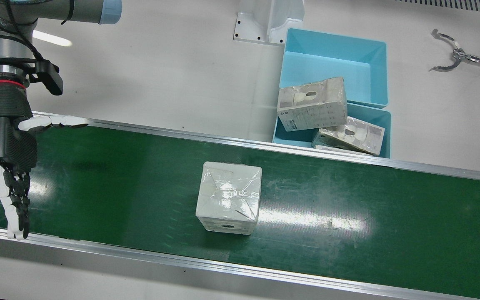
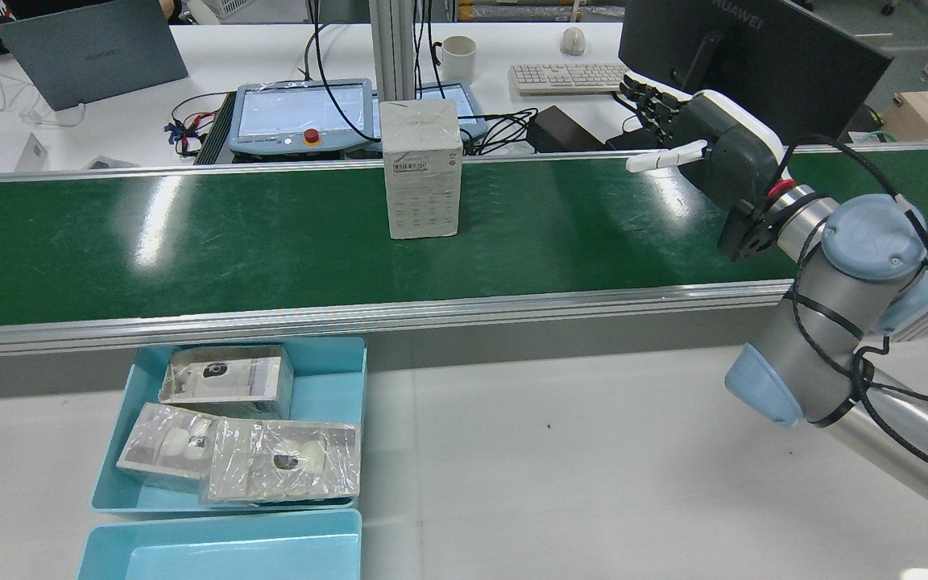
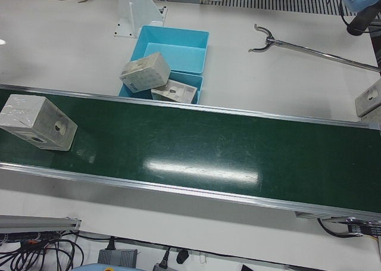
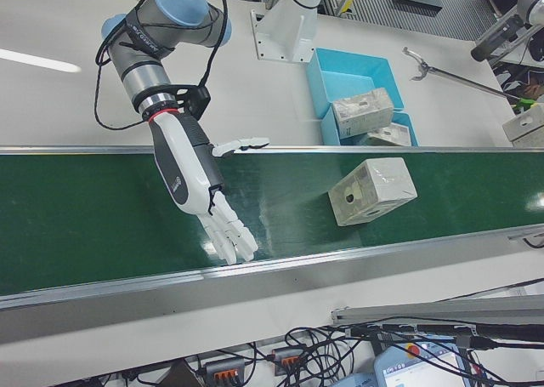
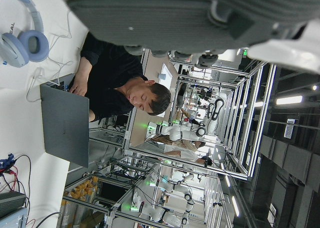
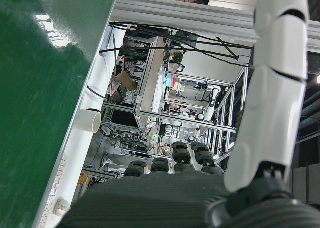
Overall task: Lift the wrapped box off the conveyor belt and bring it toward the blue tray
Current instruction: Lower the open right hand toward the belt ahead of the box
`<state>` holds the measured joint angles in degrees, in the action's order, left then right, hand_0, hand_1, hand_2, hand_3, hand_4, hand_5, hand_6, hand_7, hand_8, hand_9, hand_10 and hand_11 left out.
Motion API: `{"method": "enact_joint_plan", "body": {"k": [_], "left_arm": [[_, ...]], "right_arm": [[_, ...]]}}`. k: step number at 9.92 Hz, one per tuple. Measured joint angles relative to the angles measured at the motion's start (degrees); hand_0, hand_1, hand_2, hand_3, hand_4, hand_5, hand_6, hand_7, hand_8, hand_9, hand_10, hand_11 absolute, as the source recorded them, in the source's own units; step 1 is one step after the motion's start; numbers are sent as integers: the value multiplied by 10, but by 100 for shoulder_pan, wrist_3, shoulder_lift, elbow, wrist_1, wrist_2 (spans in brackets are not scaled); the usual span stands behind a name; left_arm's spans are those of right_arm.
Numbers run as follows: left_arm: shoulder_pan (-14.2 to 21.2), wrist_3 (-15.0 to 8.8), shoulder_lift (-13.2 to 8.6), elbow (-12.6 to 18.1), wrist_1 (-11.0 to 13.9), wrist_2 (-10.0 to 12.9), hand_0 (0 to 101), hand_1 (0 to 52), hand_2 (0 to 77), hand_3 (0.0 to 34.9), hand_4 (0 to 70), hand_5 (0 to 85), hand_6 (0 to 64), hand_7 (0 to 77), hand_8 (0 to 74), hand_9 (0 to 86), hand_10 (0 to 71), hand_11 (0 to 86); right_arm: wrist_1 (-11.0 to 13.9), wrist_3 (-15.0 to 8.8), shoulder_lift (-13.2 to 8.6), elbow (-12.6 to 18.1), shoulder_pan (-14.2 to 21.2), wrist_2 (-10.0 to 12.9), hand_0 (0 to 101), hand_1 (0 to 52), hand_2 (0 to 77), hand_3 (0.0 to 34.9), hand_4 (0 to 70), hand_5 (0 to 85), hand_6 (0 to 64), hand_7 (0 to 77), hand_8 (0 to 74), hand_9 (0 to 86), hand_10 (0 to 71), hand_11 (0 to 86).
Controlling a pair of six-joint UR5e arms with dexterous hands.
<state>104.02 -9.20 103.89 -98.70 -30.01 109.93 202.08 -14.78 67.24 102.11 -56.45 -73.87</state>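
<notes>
The wrapped box (image 1: pixel 228 196) stands on the green conveyor belt (image 1: pixel 348 216), near its middle; it also shows in the rear view (image 2: pixel 422 167), the left-front view (image 3: pixel 37 122) and the right-front view (image 4: pixel 372 191). My right hand (image 1: pixel 8 158) is open with fingers spread, above the belt and well apart from the box, at the front view's left; it also shows in the rear view (image 2: pixel 722 153) and the right-front view (image 4: pixel 195 183). The blue tray (image 1: pixel 281 134) lies beside the belt on the robot's side. My left hand (image 5: pixel 175 17) shows only in its own view, holding nothing.
Three wrapped boxes (image 1: pixel 311 104) lie in the near blue tray. A second, empty blue tray (image 1: pixel 333 62) sits behind it. A metal grabber tool (image 1: pixel 452 54) lies on the white table. A monitor (image 2: pixel 746 56) and control pendants (image 2: pixel 295 113) stand beyond the belt.
</notes>
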Motion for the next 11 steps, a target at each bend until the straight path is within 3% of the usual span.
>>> {"method": "enact_joint_plan", "body": {"k": [11], "left_arm": [[0, 0, 0, 0, 0, 0, 0, 0, 11, 0, 0, 11, 0, 5, 0, 0, 0, 0]], "right_arm": [[-11, -4, -115, -105, 107, 27, 455, 115, 109, 0, 82, 16, 0, 5, 16, 22, 16, 38]]}}
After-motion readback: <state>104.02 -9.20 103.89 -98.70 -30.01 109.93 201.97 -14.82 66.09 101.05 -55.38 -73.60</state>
